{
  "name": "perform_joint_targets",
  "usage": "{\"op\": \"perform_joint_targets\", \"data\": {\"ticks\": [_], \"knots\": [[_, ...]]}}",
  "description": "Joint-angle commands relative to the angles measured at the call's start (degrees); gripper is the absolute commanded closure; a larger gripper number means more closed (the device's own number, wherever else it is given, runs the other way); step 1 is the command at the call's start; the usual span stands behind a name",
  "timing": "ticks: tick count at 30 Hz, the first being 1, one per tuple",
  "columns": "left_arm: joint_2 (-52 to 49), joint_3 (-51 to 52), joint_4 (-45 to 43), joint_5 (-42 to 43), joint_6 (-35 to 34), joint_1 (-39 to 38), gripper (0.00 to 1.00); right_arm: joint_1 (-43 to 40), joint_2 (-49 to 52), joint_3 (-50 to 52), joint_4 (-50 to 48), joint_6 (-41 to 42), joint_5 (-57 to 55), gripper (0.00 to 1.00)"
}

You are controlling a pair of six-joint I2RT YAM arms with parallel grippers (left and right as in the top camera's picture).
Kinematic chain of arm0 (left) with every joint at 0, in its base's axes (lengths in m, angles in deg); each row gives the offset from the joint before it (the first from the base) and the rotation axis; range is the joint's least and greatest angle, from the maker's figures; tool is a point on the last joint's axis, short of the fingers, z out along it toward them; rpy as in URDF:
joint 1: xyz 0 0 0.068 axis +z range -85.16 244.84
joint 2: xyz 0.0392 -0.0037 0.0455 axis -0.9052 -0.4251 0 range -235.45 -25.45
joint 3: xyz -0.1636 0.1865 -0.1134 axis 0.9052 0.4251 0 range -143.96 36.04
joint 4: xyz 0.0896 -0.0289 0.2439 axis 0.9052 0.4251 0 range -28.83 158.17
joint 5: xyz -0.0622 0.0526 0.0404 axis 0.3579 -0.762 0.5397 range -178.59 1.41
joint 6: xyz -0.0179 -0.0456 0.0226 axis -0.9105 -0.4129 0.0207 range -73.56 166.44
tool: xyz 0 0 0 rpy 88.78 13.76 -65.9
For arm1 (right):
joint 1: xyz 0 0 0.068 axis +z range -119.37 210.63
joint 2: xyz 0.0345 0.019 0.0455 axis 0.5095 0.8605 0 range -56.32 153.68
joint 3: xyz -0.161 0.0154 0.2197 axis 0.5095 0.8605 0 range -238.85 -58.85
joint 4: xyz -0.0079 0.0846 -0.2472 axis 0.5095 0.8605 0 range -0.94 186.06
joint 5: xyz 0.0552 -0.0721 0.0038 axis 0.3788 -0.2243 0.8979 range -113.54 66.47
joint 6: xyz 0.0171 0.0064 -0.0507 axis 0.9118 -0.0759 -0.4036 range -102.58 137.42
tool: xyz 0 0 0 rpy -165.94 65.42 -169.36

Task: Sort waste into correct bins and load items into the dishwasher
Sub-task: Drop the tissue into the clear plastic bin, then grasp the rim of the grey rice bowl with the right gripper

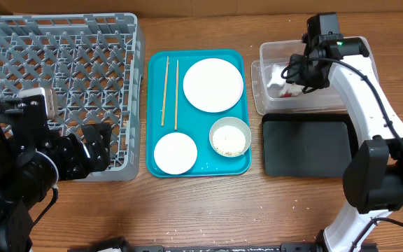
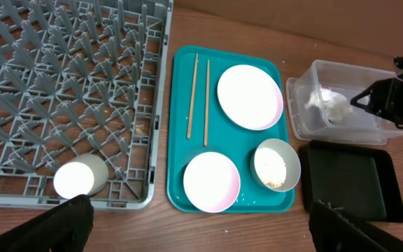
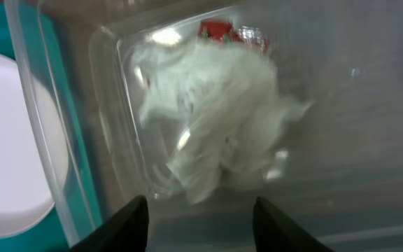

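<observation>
The crumpled white tissue [image 3: 215, 119] and red wrapper [image 3: 219, 29] lie inside the clear tub [image 1: 313, 105]. My right gripper [image 3: 198, 217] hangs open and empty just above them. The black tray [image 1: 306, 143] sits in front of the tub. On the teal tray [image 1: 198, 168] are the pink plate [image 1: 213, 85], pink bowl [image 1: 175, 152], grey-green bowl [image 1: 229, 137] with rice grains, and two chopsticks [image 1: 170, 91]. The white cup [image 2: 79, 177] lies in the grey dish rack [image 1: 61, 70]. My left gripper [image 2: 198, 231] is open and empty above the rack's near right corner.
A few rice grains [image 2: 380, 29] lie loose on the teal tray and on the wooden table [image 1: 187, 210] in front of it. The rack stands at the left, the bins at the right.
</observation>
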Motion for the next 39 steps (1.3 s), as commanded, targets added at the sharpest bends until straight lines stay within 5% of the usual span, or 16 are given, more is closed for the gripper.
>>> {"op": "perform_joint_targets", "data": {"ticks": [1, 4, 13, 19, 25, 28, 31, 39], "knots": [[0.07, -0.17, -0.11, 0.83, 1.29, -0.22, 0.0, 1.05, -4.35, -4.79, 2.36, -2.4, 7.58, 0.47], [0.07, -0.17, -0.11, 0.83, 1.29, -0.22, 0.0, 2.91, -7.87, -7.3, 7.85, -4.72, 17.2, 0.3], [0.07, -0.17, -0.11, 0.83, 1.29, -0.22, 0.0, 18.45, -12.72, -5.18, 19.06, 0.94, 15.82, 0.37], [0.07, -0.17, -0.11, 0.83, 1.29, -0.22, 0.0, 30.12, -11.72, 5.44, 7.15, 8.81, 1.22, 0.38], [0.07, -0.17, -0.11, 0.83, 1.29, -0.22, 0.0, 33.73, -8.61, 16.72, -8.11, 12.63, -1.88, 0.45], [0.07, -0.17, -0.11, 0.83, 1.29, -0.22, 0.0, 33.57, -5.7, 19.02, -11.43, 12.55, -1.81, 0.49], [0.07, -0.17, -0.11, 0.83, 1.29, -0.22, 0.0, 33.66, -3.43, 20.28, -13.68, 12.41, -0.94, 0.66], [0.07, -0.17, -0.11, 0.83, 1.29, -0.22, 0.0, 33.9, 0.28, 20.33, -13.97, 12.35, 4.61, 0.67]]}}
